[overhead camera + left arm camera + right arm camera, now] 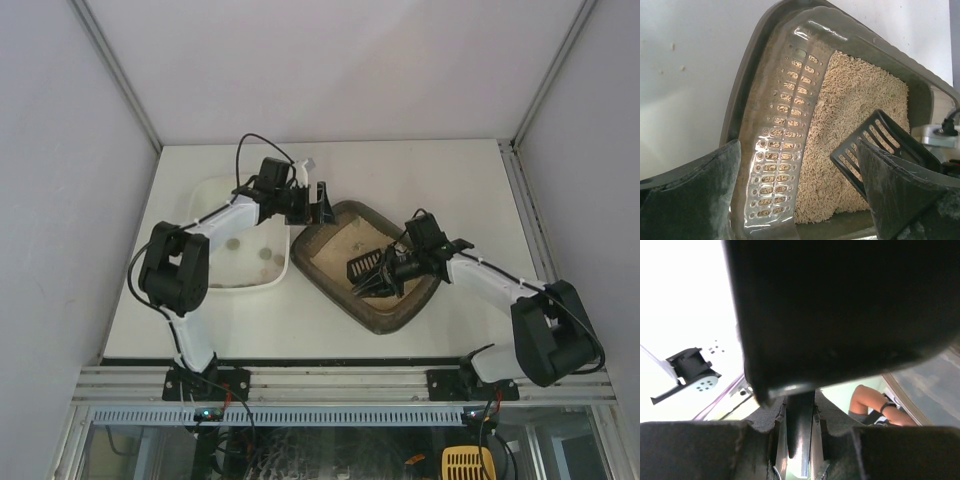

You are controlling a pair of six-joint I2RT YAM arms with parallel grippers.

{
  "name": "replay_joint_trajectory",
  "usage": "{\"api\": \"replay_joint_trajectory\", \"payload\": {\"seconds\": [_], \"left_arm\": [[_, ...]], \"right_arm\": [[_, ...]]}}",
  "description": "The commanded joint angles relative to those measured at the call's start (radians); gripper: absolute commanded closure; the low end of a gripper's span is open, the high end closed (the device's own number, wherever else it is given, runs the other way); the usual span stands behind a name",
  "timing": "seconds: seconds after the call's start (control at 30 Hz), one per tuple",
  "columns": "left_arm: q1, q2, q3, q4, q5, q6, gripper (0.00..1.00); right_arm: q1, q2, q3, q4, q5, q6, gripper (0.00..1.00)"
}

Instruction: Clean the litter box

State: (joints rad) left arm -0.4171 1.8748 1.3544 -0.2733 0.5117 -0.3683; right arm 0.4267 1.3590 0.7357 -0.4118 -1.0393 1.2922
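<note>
The dark brown-grey litter box [385, 318] sits mid-table, tilted, with beige litter [855, 100] inside. My right gripper [400, 268] is shut on the handle [800, 430] of a black slotted scoop [372, 272], whose blade rests over the litter in the box's middle [880, 145]. My left gripper [320, 205] hovers at the box's far-left rim, jaws wide open and empty [797, 150]. A shiny translucent slotted strip [785, 125] lies along the box's left inner wall between the left fingers [690, 200]. The scoop's dark underside fills the top of the right wrist view [840, 305].
A plain white tray [215, 285] stands left of the litter box, touching it, with a few small clumps [265, 255] inside. The left arm reaches across this tray. Walls enclose the table on three sides. A person's arm [870, 405] shows beyond the table.
</note>
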Motion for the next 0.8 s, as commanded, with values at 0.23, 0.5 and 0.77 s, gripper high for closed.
{"api": "replay_joint_trajectory", "payload": {"seconds": [0.23,0.5,0.77], "left_arm": [[-0.119,-0.189,-0.172,0.069,0.007,-0.263,0.0],[-0.093,-0.164,-0.006,0.078,-0.253,-0.197,0.0],[-0.001,0.159,0.377,0.028,-0.068,-0.211,0.0]], "right_arm": [[0.004,0.0,0.098,0.163,0.172,0.238,1.0],[0.097,0.0,0.098,0.2,0.268,0.394,1.0],[0.16,-0.045,0.08,0.131,0.352,0.456,1.0]]}}
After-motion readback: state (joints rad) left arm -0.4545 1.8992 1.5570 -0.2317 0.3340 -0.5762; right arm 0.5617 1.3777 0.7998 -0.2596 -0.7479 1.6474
